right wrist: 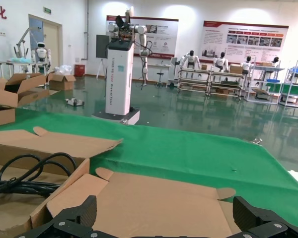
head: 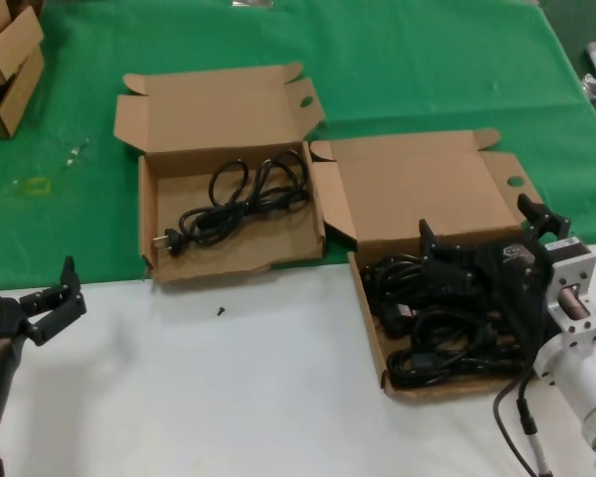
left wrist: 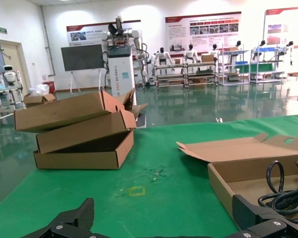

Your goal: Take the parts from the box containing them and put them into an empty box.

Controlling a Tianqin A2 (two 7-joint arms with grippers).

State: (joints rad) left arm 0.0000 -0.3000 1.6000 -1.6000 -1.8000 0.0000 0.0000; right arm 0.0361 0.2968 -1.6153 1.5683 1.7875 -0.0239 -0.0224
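Observation:
The box containing the parts (head: 370,320) lies open at the right, lid (head: 417,189) folded back, with a tangled pile of black cords (head: 437,343) inside. My right gripper (head: 477,227) hovers open just above that pile, nothing between its fingers; its wrist view looks over the lid (right wrist: 159,203). The other flat box (head: 248,246) sits open at centre left and holds one looped black cord (head: 243,204), also seen as the cord (left wrist: 283,191) in the left wrist view. My left gripper (head: 58,298) is open and idle at the near left, above the white surface.
Smaller brown cartons (head: 5,60) are stacked at the far left on the green cloth, and show as cartons (left wrist: 79,131) to the left wrist. A small black speck (head: 221,311) lies on the white surface near the left box. A yellow mark (head: 37,186) is on the cloth.

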